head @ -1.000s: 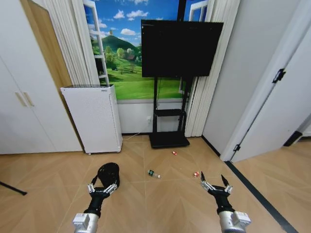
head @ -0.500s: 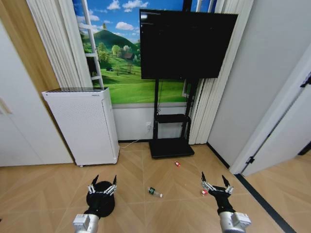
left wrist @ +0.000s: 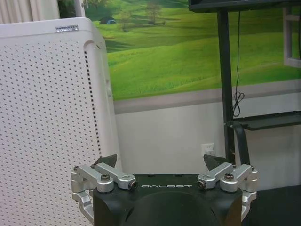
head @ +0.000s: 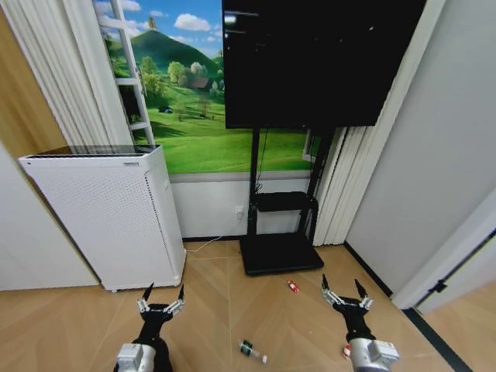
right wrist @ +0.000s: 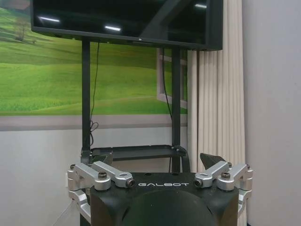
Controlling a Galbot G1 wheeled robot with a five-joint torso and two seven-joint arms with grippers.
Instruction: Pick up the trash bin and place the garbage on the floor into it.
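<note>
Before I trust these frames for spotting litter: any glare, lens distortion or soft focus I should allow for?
Head view: wide-angle bend, the walls and TV lean outward; the bottle and red wrapper on the floor are tiny but legible. Right wrist view: ceiling lights glare in streaks on the TV screen. Left wrist view: even light, the white appliance stays sharp, perforations distinct.

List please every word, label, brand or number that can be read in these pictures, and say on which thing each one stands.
"GALBOT": on the black body of the left gripper, in the left wrist view.
"GALBOT": on the black body of the right gripper, in the right wrist view.
A small plate on the top edge of the white perforated appliance: too small to read.
The green label of the bottle on the floor: too small to read.
</note>
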